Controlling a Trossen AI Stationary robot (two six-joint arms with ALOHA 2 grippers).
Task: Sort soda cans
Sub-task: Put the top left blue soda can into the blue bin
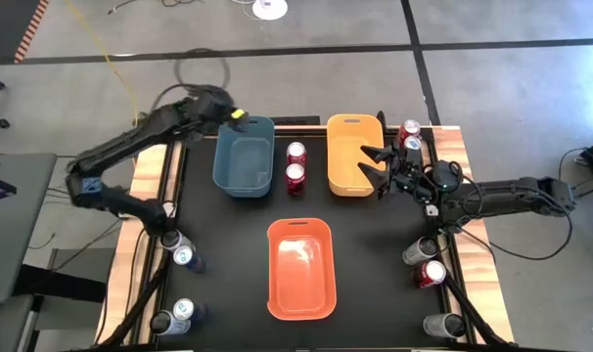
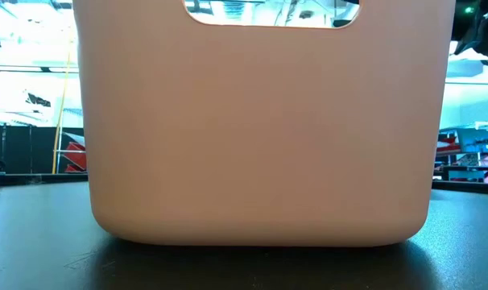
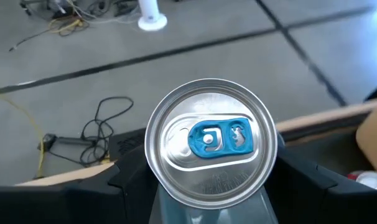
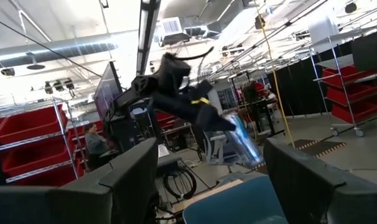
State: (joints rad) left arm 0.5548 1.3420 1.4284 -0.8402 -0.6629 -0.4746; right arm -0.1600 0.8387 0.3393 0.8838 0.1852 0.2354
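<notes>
My left gripper (image 1: 235, 116) is at the far left corner of the blue bin (image 1: 244, 156), shut on a soda can with a silver top and blue tab (image 3: 210, 146). In the right wrist view this can (image 4: 241, 146) is bluish and tilted above the blue bin (image 4: 232, 202). My right gripper (image 1: 373, 164) is open over the right edge of the yellow bin (image 1: 353, 156), touching nothing. Two red cans (image 1: 296, 164) stand between those bins. Other cans stand at the far right (image 1: 409, 137), near right (image 1: 426, 262) and near left (image 1: 182, 249). My left gripper pinches the can's side wall (image 3: 176, 202) just below its top rim, one finger (image 3: 123, 183) on each side. The wrist camera looks straight onto the can's top. The can is lifted clear and hangs tilted below the gripper (image 4: 204, 115), above the blue bin.
The orange bin (image 1: 300, 269) sits at the table's near middle, and its wall (image 2: 260, 129) fills the low view. More cans stand at the near corners (image 1: 174, 318) (image 1: 443, 325). Bare black table lies between the bins and the side cans.
</notes>
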